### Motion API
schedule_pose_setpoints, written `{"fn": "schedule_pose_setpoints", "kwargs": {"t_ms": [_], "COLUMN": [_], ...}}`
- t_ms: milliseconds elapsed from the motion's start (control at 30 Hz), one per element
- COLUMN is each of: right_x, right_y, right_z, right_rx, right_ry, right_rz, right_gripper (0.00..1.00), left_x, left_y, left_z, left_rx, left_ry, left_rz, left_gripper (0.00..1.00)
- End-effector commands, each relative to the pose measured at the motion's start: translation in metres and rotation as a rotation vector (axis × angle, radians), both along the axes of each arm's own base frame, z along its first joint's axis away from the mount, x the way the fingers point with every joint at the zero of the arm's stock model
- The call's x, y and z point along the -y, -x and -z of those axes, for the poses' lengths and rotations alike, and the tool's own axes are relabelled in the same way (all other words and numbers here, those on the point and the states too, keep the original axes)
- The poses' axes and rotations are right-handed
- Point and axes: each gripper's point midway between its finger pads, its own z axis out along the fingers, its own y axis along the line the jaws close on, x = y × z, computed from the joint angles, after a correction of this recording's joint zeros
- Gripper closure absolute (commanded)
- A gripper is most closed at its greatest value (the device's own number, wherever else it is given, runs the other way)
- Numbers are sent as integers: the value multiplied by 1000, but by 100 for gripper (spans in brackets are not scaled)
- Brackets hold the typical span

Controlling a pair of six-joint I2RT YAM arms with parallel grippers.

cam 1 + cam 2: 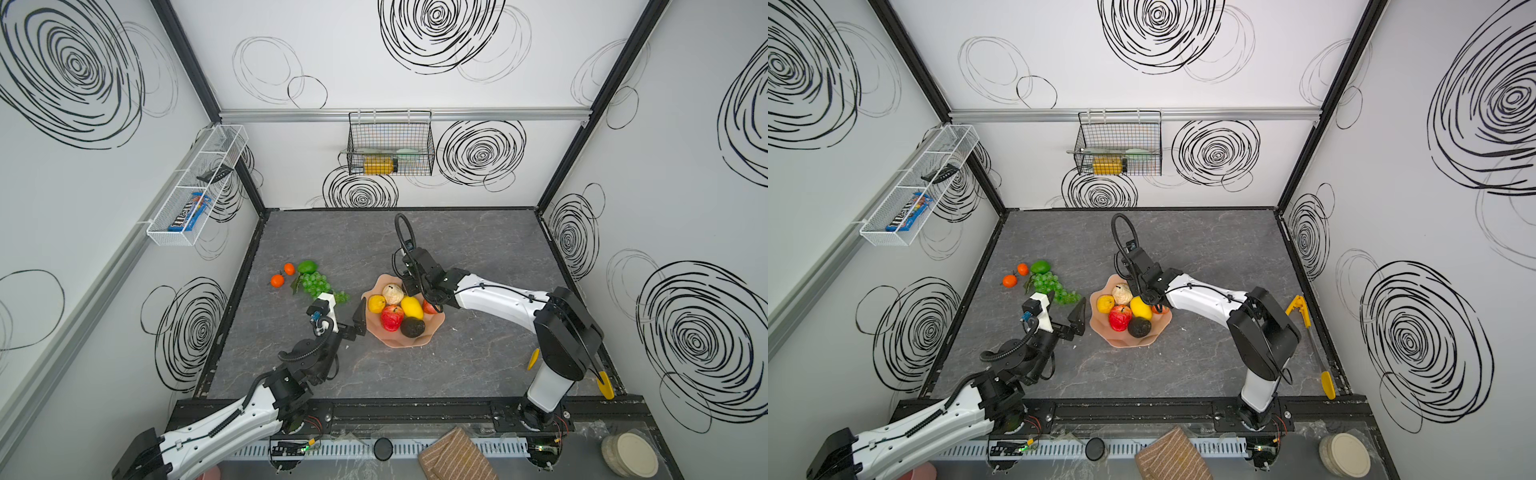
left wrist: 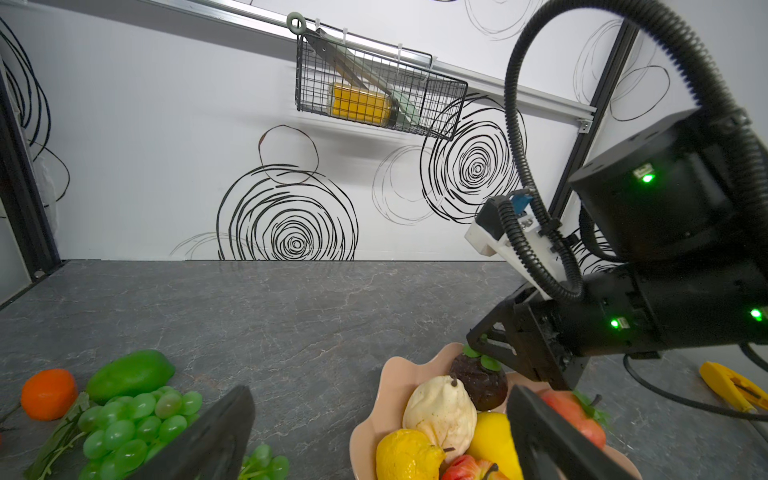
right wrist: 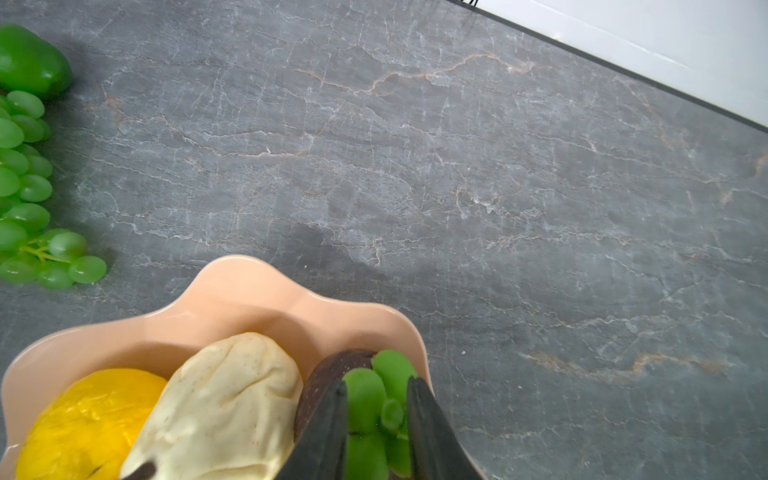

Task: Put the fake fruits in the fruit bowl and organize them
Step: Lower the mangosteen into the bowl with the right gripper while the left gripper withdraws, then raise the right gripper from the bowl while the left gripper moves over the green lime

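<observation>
oranges (image 1: 277, 281): two on the tabletop, well left of the bowl (image 1: 399, 343), not yet in. Round and glossy, so an off-centre pinch would likely send one rolling further from the bowl.
lime (image 1: 307, 266): beside the oranges, a little nearer the bowl and touching the grapes. Lifting either could drag the other along.
grapes (image 1: 318, 284): long loose bunch left of the bowl, its tail nearest it. Held by one end it would probably droop, and the tail could catch the rim or hang outside.
left jaws: wide apart and empty, just left of the bowl. One finger is close to the left rim; I cannot tell whether it touches. A swing towards the grapes could knock the bowl and shift it.
bowl: shallow, wavy rim, crowded with fruit; the pear (image 1: 392, 293) and apple (image 1: 392, 317) sit mid-bowl. Little room is left, so each added fruit may push another over a low dip in the rim.
leafy fruit (image 3: 328, 374): inside the bowl, against its far right rim.
right jaws: over that rim, a narrow gap between them with the fruit's green leaves in it. I cannot tell whether they pinch. If a leaf is caught, pulling up could lift or tip the fruit out.
tongs (image 1: 1304, 316): well right of the bowl and unlikely to interfere.
</observation>
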Motion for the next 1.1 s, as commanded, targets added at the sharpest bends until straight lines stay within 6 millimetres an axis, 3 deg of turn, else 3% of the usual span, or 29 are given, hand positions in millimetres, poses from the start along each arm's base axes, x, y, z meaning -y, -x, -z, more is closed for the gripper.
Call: {"fn": "schedule_pose_setpoints", "kwargs": {"t_ms": [0, 233, 533, 600, 700, 767, 900, 967, 1067], "right_x": [3, 10, 39, 47, 62, 70, 78, 82, 89], "right_y": [3, 13, 44, 48, 44, 41, 44, 47, 54], "right_z": [-17, -61, -107, -107, -87, -76, -75, -77, -80], "right_rx": [20, 66, 172, 178, 90, 27, 5, 14, 32], "right_ry": [-7, -41, -198, -246, -333, -375, -434, -458, -491], "right_rz": [7, 10, -9, -4, 9, 17, 22, 26, 38], "right_gripper": [66, 49, 40, 38, 37, 37, 37, 36, 32], "left_x": [-5, 0, 10, 13, 14, 6, -12, -26, -64], "left_y": [-2, -8, -27, -32, -41, -48, -64, -74, -88], "left_z": [-5, -1, 6, 7, 11, 13, 15, 17, 24], "left_rx": [15, -44, -158, -193, -245, -284, -347, -383, -439], "left_ry": [21, -12, 49, 59, 46, 37, 109, 135, 142], "left_rz": [-27, -22, 18, 18, -16, -75, -134, -195, -375], "left_gripper": [1, 1, 3, 5, 6, 6, 6, 7, 6]}}
